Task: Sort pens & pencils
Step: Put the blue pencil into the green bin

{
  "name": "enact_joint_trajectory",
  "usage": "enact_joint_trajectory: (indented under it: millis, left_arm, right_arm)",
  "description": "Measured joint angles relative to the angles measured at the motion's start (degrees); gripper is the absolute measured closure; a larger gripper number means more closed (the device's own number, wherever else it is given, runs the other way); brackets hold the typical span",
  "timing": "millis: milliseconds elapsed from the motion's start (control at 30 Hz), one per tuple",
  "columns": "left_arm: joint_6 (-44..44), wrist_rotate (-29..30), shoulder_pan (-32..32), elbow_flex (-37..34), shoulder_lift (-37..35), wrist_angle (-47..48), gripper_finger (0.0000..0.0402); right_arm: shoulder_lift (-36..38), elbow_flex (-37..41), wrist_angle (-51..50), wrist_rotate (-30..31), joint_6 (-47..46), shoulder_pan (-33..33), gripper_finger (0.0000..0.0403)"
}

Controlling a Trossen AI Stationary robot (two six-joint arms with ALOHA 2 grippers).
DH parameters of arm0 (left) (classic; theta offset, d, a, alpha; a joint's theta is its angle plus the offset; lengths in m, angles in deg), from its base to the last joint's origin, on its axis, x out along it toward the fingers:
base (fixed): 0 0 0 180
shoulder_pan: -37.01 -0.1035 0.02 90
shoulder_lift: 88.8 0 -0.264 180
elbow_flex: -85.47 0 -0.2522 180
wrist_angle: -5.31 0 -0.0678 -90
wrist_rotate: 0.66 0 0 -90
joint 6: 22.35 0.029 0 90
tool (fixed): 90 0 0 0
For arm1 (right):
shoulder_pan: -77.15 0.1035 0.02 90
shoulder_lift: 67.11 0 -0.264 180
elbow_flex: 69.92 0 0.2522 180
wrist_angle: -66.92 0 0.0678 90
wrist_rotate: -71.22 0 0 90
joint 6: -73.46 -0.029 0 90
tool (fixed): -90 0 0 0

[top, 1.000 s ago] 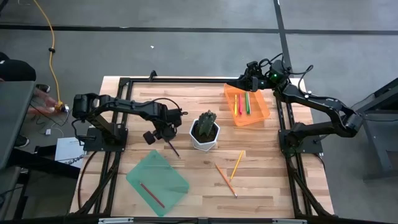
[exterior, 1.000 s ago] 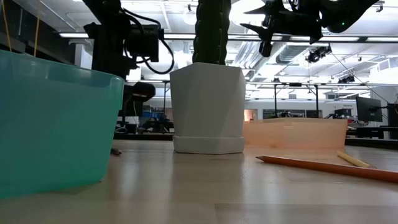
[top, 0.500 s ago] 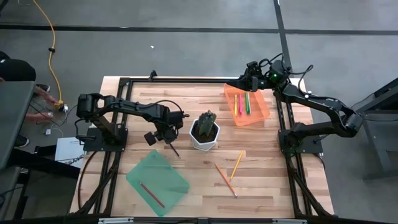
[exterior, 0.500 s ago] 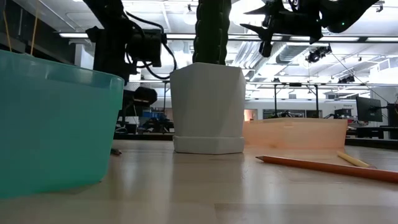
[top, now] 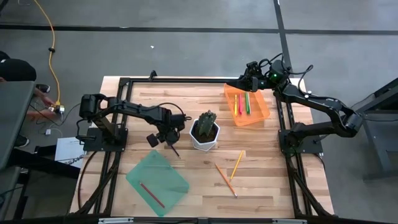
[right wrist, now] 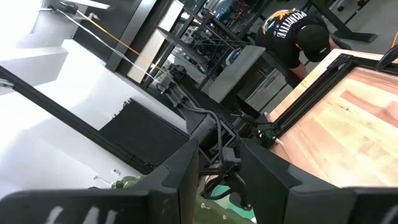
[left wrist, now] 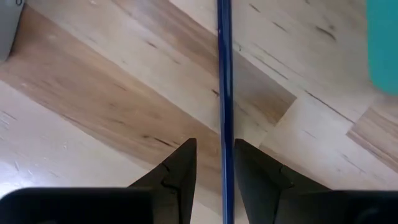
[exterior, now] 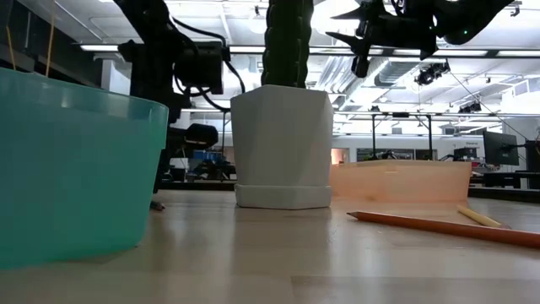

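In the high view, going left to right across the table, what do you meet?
Left gripper part open over dark pencil → white pot with green cactus → yellow-orange pencil → orange tray holding pink, yellow and green pens.

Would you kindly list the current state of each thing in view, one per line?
left gripper: part open over the dark pencil, beside the cactus pot
right gripper: open, empty, raised at the orange tray
orange tray: holds three pens
green tray: holds one red pencil
two orange pencils: loose on the table
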Motion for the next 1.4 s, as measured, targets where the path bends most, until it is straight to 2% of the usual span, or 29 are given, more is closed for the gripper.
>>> enact_joint_trajectory:
  millis: [633,900,1400]
  left_arm:
    - [0.07,-2.19,0.2,-1.7,-0.04,0.13,0.0307]
    - [-1.02,2.12,3.08,-3.37,-0.24,-1.48,0.0307]
    - [-4.57,2.75,3.04,-3.28,-0.15,-2.95,0.0307]
  right_arm:
    - [0.0,0.0,0.0,0.04,0.44,0.01,0.029]
    - [0.0,0.0,0.0,0.08,0.85,-0.01,0.029]
    - [0.0,0.0,-0.02,0.15,0.85,-0.08,0.029]
